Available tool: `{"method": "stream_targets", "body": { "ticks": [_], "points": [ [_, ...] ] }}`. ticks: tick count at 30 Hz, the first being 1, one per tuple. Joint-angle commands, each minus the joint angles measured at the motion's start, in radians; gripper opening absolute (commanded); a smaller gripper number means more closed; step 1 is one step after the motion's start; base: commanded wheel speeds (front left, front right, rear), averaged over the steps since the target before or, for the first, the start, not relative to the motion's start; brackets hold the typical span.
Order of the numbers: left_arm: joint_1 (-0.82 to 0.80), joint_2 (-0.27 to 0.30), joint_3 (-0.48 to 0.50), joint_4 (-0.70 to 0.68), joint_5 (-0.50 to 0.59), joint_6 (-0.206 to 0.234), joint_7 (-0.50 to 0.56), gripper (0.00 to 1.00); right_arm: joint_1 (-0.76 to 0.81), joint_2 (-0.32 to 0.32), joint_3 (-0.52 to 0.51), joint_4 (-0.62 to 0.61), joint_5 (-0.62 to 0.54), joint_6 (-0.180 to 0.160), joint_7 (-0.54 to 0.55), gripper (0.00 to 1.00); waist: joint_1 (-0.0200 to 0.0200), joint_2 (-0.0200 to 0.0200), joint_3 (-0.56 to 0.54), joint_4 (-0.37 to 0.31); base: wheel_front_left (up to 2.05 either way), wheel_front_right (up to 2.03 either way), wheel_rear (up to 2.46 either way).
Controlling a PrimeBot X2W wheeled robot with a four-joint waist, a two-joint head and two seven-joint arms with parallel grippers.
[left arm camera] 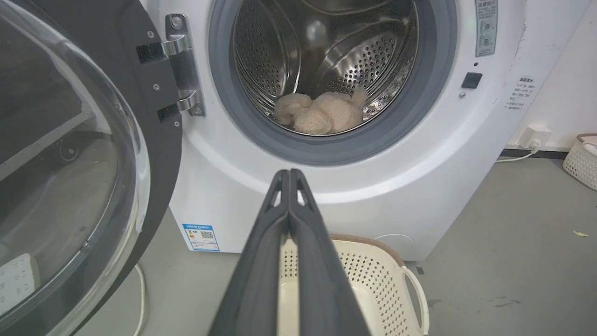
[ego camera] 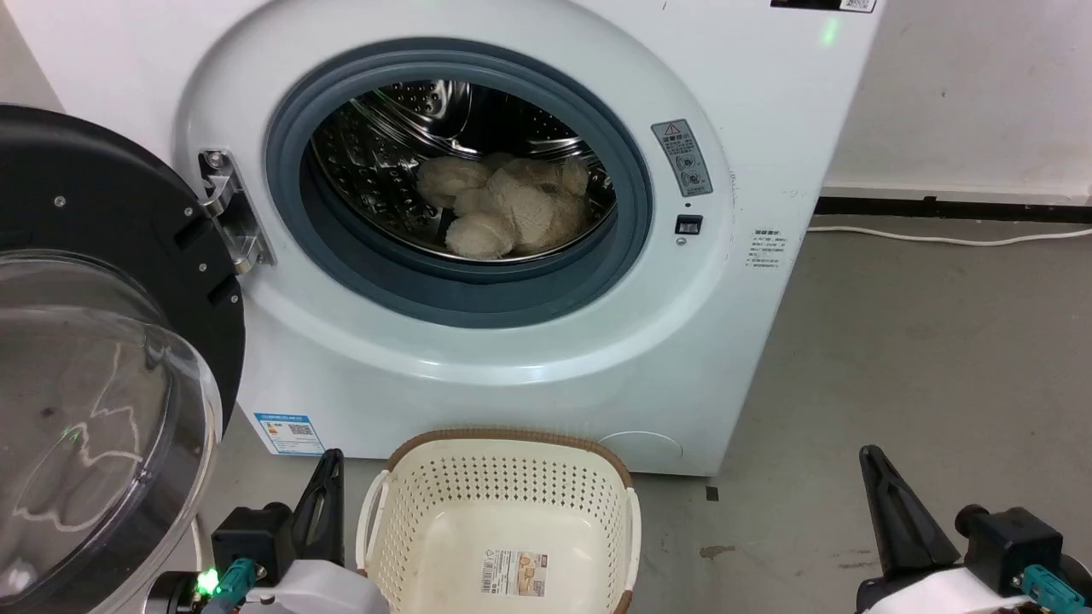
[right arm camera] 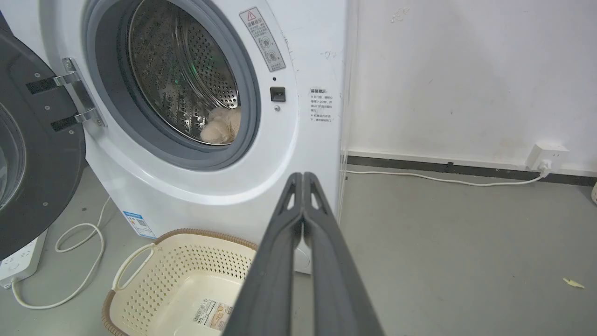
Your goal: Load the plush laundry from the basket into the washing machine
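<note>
Inside the drum of the washing machine, low and toward the near lip: plush laundry, one cream bundle of rounded lumps resting on the steel, behind the grey rubber ring. Nothing hangs over the ring as far as I can tell.

Basket on the floor, just in front of the machine, below the porthole. Holds nothing but its label sticker.

Left gripper: fingers pressed together along their length, nothing held. Right gripper: same, fingers together, nothing between them. Both sit low and near, one either side of the basket, well apart from the porthole.

Judgement: the loading step looks complete and no further grasp is needed. If anything follows, it would be shutting the door, which stands swung wide at the left on its hinge. That calls for the left arm to push it rightward. The domed glass looks slick, so press on the black frame.

Surroundings: power strip and looped white cable on the floor at the left, below the open door. I judge them a snag risk for the wheels, not for the door swing. Wall socket with its lead, far right. Second basket by the right wall, not involved.
</note>
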Motion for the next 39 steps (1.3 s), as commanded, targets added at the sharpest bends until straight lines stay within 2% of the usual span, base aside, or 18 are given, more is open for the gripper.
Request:
{"method": "stream_targets", "body": {
  "ticks": [1, 39],
  "points": [
    [-0.011, -0.004, 0.005, -0.009, 0.009, -0.004, 0.003, 0.0, -0.018, 0.005, -0.002, 0.003, -0.012, 0.0, 0.004, 0.0, -0.0001, 0.0, 0.0, 0.0, 0.0, 0.0, 0.0],
    [-0.023, -0.036, 0.04, -0.072, 0.108, -0.005, 0.085, 0.0, -0.076, 0.021, -0.004, 0.014, -0.114, 0.001, 0.086, 0.0, -0.0001, 0.0, 0.005, 0.002, 0.0, 0.0, 0.0]
  ]
}}
